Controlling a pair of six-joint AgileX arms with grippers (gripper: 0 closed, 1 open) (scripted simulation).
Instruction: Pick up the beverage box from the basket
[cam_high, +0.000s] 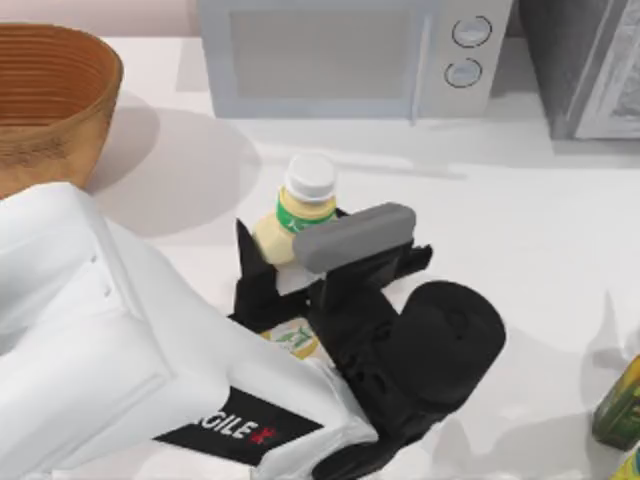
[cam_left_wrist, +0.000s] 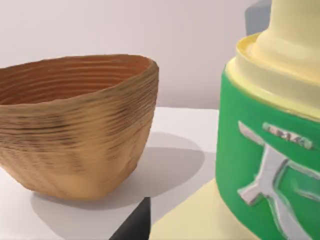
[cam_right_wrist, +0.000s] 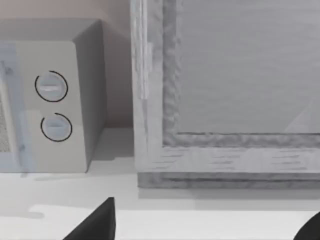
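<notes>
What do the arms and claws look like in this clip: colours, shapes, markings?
The left arm has bulky white shell links, with a black panel lettered "AGILE" in white plus a red mark. Its wrist is black with a rounded black housing and a grey bar-shaped block. The left claw has thin black fingers. In the right wrist view, the right claw's fingers are black wedge tips.

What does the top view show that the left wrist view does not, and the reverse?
Top view alone: most of the microwave, the left arm's tool around the beverage box with its white cap, and a green carton at the right edge. Left wrist view alone: the box's silver markings on its green label. Both: the box, the empty basket apart from it.
</notes>
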